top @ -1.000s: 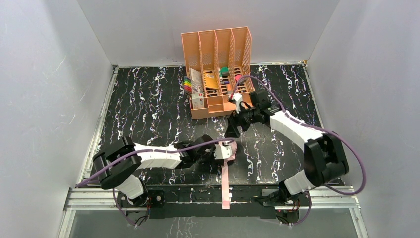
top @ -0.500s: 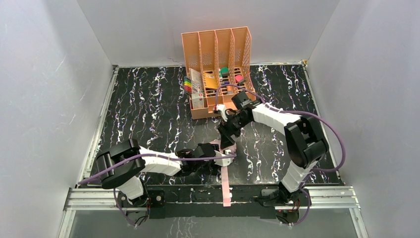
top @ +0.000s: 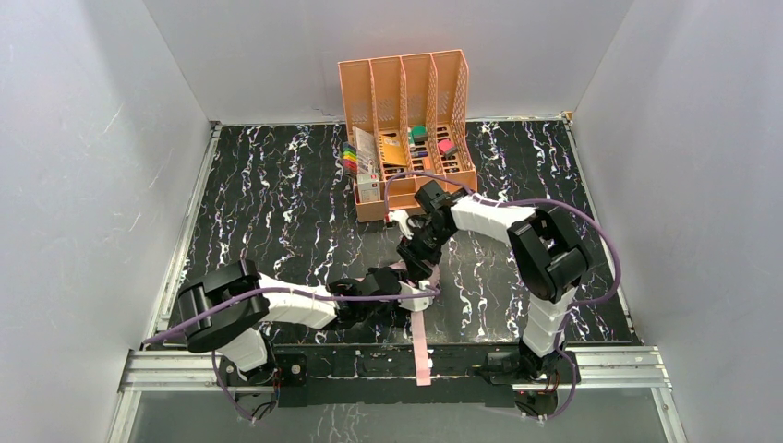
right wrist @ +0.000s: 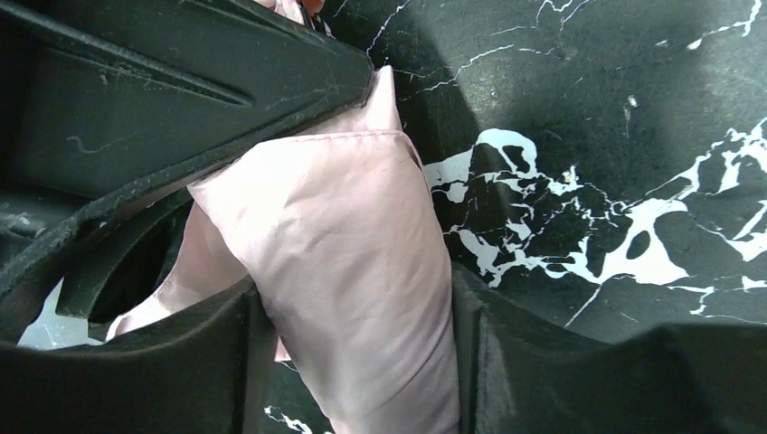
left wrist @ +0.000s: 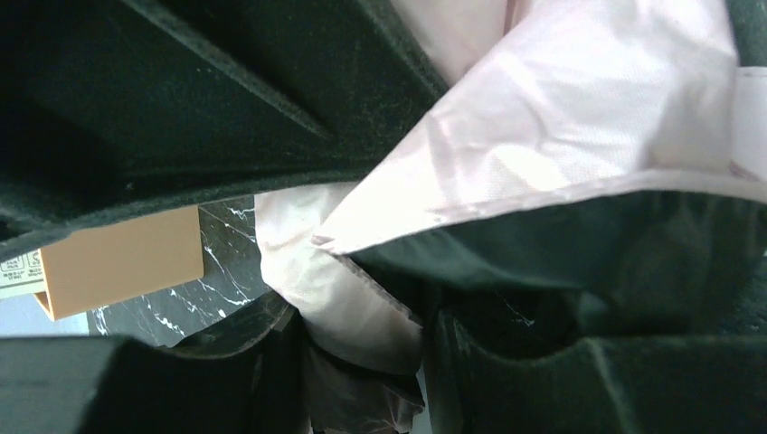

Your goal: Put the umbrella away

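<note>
Both the left end effector [top: 417, 295] and right end effector [top: 416, 262] clamp loose fabric of the umbrella [right wrist: 344, 271] lying front-centre on the worktop [top: 277, 203], so opposed pulls may tear it or let it slip, and its overhanging strap [top: 421, 355] could snag.

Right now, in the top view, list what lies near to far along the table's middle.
Umbrella's pink strap → left gripper → right gripper → orange desk organiser.
</note>
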You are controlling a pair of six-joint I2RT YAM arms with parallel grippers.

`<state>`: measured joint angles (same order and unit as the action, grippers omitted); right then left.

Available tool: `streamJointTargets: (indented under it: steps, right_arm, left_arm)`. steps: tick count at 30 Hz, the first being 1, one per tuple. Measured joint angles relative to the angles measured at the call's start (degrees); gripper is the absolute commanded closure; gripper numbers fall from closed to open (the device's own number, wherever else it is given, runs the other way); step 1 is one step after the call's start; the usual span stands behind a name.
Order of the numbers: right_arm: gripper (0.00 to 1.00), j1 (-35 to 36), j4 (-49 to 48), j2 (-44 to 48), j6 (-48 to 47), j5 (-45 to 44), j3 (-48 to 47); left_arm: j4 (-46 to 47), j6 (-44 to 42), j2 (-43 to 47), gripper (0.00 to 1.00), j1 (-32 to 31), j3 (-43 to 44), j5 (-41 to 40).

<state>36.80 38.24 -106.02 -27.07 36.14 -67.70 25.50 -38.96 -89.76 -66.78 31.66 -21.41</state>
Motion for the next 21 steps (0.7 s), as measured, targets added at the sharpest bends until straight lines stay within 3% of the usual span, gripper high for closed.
streamJointTargets:
  steps: [3,7,12,21]
  right_arm:
    - [0.6,0.85,-0.83,0.35,0.28,-1.18,0.57]
    - [0.67,2.99,-4.13,4.2,1.38,-3.06,3.89]
    - [0.71,6.1,-9.97,8.55,4.39,-7.3,8.98]
    - [0.73,8.74,-22.69,15.63,8.59,-16.94,18.01]
  left_arm:
    - [-1.53,1.29,0.85,0.7,0.02,0.02,0.0]
    - [-5.22,4.7,3.15,0.57,0.02,0.13,1.01]
    - [-11.65,13.6,9.01,0.53,0.13,0.09,2.8]
    - [-20.0,26.29,30.01,0.54,0.24,-0.26,6.29]
